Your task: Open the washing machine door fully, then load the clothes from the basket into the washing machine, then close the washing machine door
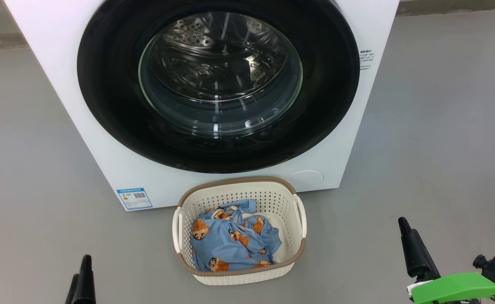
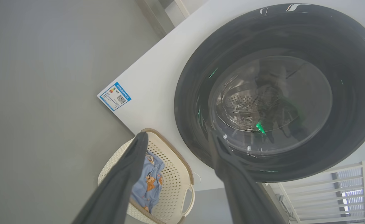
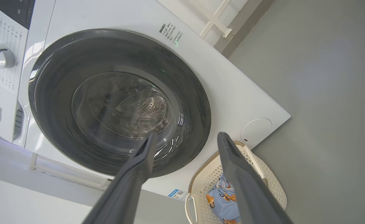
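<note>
A: Sitting where, the clothes (image 1: 230,247)?
B: Heaped in the basket (image 1: 239,276), on the floor (image 1: 420,160) just before the washing machine (image 1: 99,164); the washing machine door (image 1: 112,105) is shut.
A: Grippers?
B: Both spread wide and empty, left gripper (image 2: 177,136) and right gripper (image 3: 187,134)

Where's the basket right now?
Head view, lower centre: the basket sits on the floor right in front of the washing machine, below its closed door, with the clothes inside.

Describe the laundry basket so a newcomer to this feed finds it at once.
Start at the big white washing machine with its shut black-ringed door. On the grey floor directly before it sits a small cream perforated basket. Its brown woven-look rim and the blue cartoon-print clothes inside set it apart.
</note>
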You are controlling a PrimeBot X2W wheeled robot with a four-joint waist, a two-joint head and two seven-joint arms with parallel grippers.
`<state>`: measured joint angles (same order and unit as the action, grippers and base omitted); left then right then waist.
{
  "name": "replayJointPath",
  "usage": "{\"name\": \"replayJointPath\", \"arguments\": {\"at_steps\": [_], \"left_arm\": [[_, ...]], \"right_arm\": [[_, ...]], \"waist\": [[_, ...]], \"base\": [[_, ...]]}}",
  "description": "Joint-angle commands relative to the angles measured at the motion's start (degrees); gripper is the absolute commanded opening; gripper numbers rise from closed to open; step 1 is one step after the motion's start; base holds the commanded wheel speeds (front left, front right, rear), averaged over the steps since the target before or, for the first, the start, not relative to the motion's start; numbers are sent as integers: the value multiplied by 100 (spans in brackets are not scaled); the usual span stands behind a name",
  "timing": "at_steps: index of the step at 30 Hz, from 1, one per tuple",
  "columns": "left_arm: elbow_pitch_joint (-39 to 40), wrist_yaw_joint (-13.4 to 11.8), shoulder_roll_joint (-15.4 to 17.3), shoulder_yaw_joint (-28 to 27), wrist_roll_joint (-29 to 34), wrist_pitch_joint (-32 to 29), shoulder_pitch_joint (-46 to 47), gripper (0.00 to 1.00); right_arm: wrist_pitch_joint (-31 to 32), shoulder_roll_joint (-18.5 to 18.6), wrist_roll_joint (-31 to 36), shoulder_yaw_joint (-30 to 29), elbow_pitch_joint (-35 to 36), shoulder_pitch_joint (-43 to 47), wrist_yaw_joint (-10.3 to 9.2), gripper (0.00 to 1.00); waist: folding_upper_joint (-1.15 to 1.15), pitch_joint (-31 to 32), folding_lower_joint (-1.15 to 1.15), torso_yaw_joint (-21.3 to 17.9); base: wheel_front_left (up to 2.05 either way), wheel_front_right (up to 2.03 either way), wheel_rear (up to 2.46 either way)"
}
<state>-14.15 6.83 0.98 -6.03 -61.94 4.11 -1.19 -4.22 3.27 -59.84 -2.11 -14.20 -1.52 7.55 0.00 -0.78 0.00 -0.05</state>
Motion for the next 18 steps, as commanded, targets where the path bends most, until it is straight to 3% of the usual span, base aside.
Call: {"name": "replayJointPath", "arguments": {"at_steps": [1, 18], "left_arm": [[204, 33, 115, -139, 256, 91, 74, 100], [387, 43, 137, -231, 2039, 378, -36, 100]], "right_arm": [[-85, 58, 208, 129, 192, -298, -3, 100], [-371, 139, 1202, 273, 199, -362, -4, 100]], "waist": [[0, -6, 0, -1], [0, -29, 0, 17]], "base": [[0, 0, 0], [0, 0, 0]]}}
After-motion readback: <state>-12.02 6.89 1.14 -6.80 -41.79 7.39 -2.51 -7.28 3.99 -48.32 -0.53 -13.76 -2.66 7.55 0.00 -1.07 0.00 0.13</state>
